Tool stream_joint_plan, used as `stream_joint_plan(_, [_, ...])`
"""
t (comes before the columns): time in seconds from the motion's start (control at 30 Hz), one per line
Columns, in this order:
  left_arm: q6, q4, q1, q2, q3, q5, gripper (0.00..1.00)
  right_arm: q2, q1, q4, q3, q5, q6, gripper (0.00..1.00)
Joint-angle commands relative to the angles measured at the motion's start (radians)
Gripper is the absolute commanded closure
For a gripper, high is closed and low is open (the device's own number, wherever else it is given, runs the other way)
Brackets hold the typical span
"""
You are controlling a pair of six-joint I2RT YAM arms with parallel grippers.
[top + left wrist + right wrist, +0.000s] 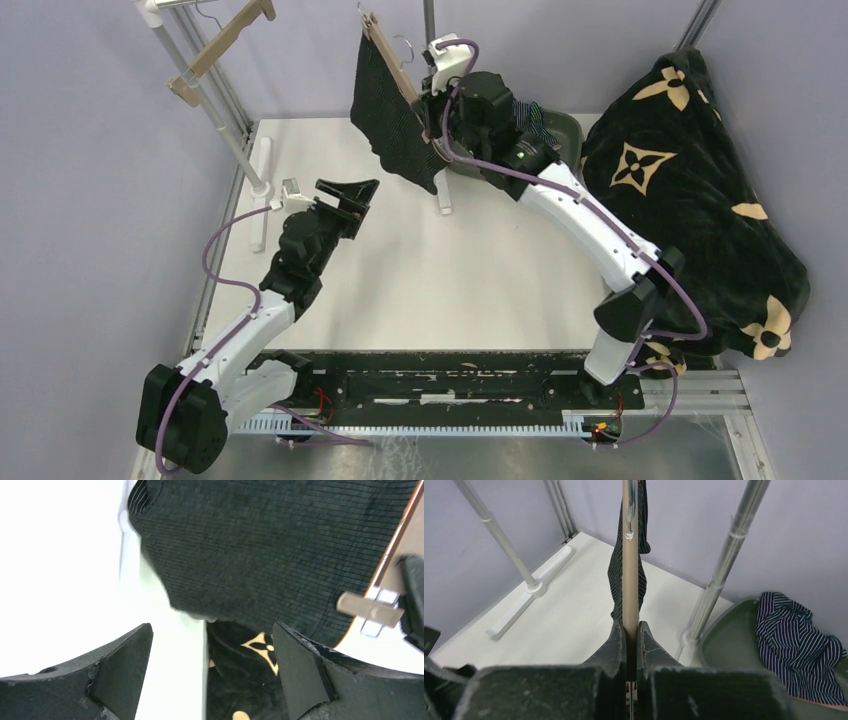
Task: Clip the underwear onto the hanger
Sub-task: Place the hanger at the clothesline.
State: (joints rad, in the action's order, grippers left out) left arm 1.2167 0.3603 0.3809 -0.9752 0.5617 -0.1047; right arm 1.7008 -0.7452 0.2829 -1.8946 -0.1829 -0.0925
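The black pinstriped underwear [392,115] hangs from a wooden hanger [393,60] at the back of the table. My right gripper [432,105] is shut on the hanger's bar [629,580], with its fingers [616,640] pressed flat on both sides. My left gripper [365,203] stands open just below and left of the cloth, nothing between its jaws. From the left wrist the underwear [260,550] fills the top, apart from the fingertips, with a metal clip [370,607] at the right. The navy striped underwear [796,645] lies in a green bin [729,650].
A big black blanket with tan flowers [690,190] is piled at the table's right edge. A second wooden hanger [220,45] hangs on a metal rack [215,110] at the back left. An upright pole [729,555] stands beside the bin.
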Motion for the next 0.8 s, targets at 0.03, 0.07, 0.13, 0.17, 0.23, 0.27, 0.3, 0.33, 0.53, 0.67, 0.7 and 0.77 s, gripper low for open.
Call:
stream_joint_plan(0.03, [-0.062, 0.002, -0.004, -0.008, -0.024, -0.028, 0.06, 0.104, 0.018, -0.05, -0.178, 0.019, 0.071, 1.0])
stream_joint_plan(0.07, [-0.061, 0.006, -0.005, -0.01, -0.03, -0.025, 0.06, 0.112, 0.021, -0.069, -0.188, 0.017, 0.077, 1.0])
stream_joint_plan(0.13, [-0.062, 0.012, -0.004, -0.013, -0.035, -0.024, 0.06, 0.128, 0.025, -0.109, -0.208, 0.017, 0.088, 1.0])
stream_joint_plan(0.17, [-0.063, 0.012, -0.004, -0.013, -0.038, -0.026, 0.06, 0.133, 0.027, -0.128, -0.218, 0.019, 0.092, 1.0])
stream_joint_plan(0.23, [-0.066, 0.012, -0.004, -0.013, -0.041, -0.028, 0.06, 0.144, 0.031, -0.154, -0.24, 0.017, 0.101, 1.0])
stream_joint_plan(0.27, [-0.068, 0.012, -0.004, -0.014, -0.044, -0.03, 0.06, 0.154, 0.034, -0.164, -0.255, 0.017, 0.106, 1.0])
stream_joint_plan(0.3, [-0.067, 0.012, -0.004, -0.014, -0.046, -0.032, 0.06, 0.163, 0.036, -0.17, -0.27, 0.016, 0.11, 1.0])
stream_joint_plan(0.33, [-0.067, 0.014, -0.004, -0.014, -0.048, -0.032, 0.06, 0.175, 0.038, -0.171, -0.293, 0.016, 0.114, 1.0])
stream_joint_plan(0.53, [-0.07, 0.022, -0.005, -0.02, -0.055, -0.036, 0.06, 0.297, 0.064, -0.142, -0.489, 0.027, 0.117, 1.0])
stream_joint_plan(0.67, [-0.072, 0.023, -0.005, -0.015, -0.057, -0.038, 0.06, 0.405, 0.084, -0.111, -0.647, 0.031, 0.116, 1.0])
stream_joint_plan(0.7, [-0.075, 0.022, -0.007, -0.013, -0.057, -0.038, 0.06, 0.415, 0.091, -0.133, -0.65, 0.036, 0.116, 1.0])
stream_joint_plan(0.77, [-0.079, 0.022, -0.007, -0.008, -0.059, -0.044, 0.06, 0.43, 0.102, -0.177, -0.64, 0.043, 0.108, 0.99])
